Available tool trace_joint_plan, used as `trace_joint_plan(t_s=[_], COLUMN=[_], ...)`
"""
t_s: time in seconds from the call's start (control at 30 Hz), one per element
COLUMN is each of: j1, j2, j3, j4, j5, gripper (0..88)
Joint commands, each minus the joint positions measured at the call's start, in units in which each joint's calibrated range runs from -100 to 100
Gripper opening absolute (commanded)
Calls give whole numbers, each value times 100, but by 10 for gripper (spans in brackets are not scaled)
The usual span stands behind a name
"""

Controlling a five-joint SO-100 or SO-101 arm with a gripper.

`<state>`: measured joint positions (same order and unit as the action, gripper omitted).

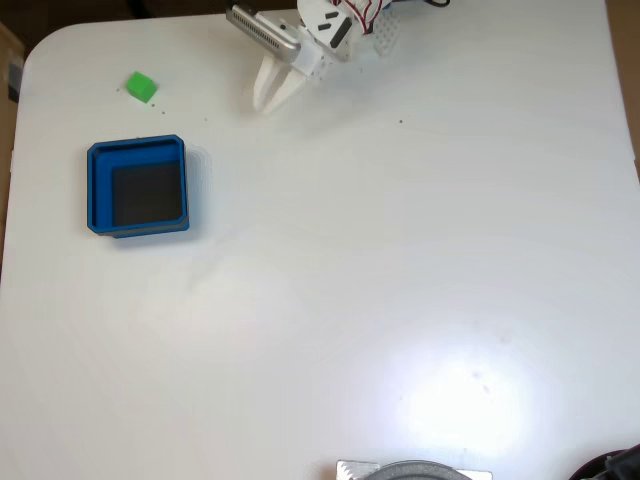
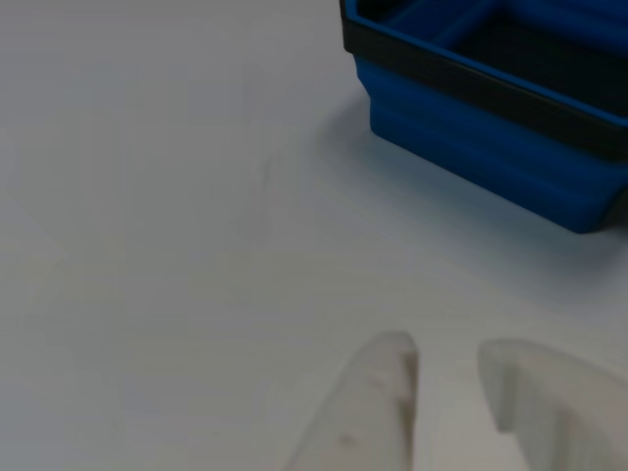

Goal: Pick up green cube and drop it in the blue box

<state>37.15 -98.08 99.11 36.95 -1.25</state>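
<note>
In the fixed view the small green cube (image 1: 141, 87) lies on the white table near the far left corner, just above the blue box (image 1: 137, 148). The box is a square tray with thick blue walls and a dark floor, and nothing is inside it. My white gripper (image 1: 268, 100) hangs at the table's top edge, well to the right of the cube, and points down and to the left. Its fingers stand a little apart with nothing between them. In the other view the fingertips (image 2: 392, 355) show at the bottom, with the blue box (image 2: 471, 147) ahead at the upper right.
The white table (image 1: 380, 260) has a rounded corner at the top left. A grey round object (image 1: 415, 470) pokes in at the bottom edge, and a black thing (image 1: 612, 466) sits in the bottom right corner. The arm's body and wires (image 1: 340, 20) are at the top edge.
</note>
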Motion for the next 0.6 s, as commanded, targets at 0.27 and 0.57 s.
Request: trace_joint_plan(t_s=[0.27,0.57], j1=[705,1155], j2=[-50,-50], j3=[9,9], j4=[-128,-128], j5=[5,5], gripper=[23,23])
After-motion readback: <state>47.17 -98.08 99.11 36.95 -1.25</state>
